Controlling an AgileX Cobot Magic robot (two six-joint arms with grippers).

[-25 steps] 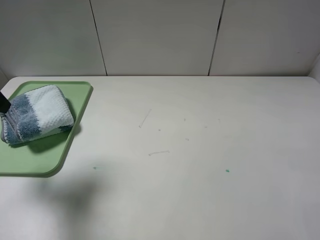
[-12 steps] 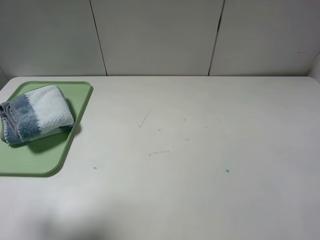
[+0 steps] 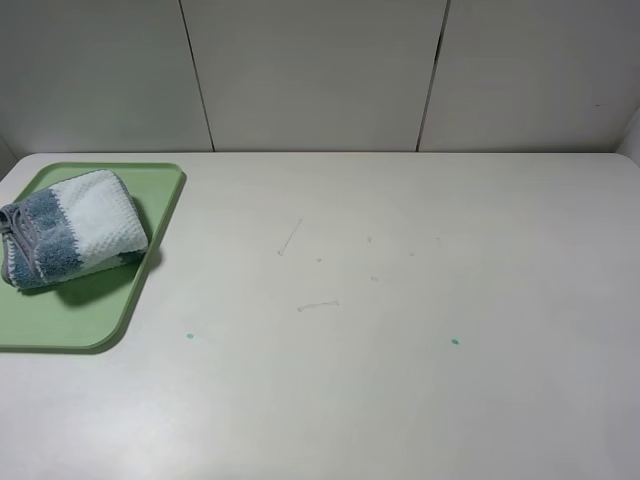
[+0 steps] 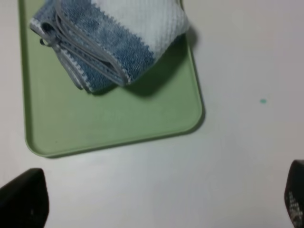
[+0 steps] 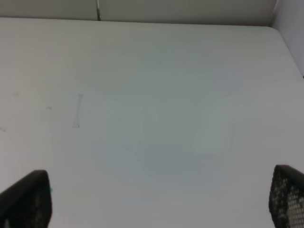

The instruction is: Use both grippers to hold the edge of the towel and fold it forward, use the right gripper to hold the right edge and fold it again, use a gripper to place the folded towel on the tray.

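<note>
The folded striped towel [image 3: 72, 229] lies on the light green tray [image 3: 90, 315] at the table's left edge; its grey hem [image 4: 76, 54] shows as stacked layers in the left wrist view, where towel [image 4: 114, 33] and tray [image 4: 114, 118] fill the upper part. My left gripper [image 4: 161, 199] hangs open over bare table beside the tray, its two black fingertips [image 4: 23, 197] far apart and holding nothing. My right gripper [image 5: 156, 197] is open too, above bare table with nothing between its fingers. Neither gripper shows in the exterior high view.
The white table [image 3: 400, 300] carries only faint scratches and two small green specks [image 3: 455, 341]. A panelled wall [image 3: 320, 70] closes off the back edge.
The left arm's black tip, touching the towel's left side a second ago, has withdrawn out of the exterior view. Its shadow on the table has gone. The towel stays on the tray.
</note>
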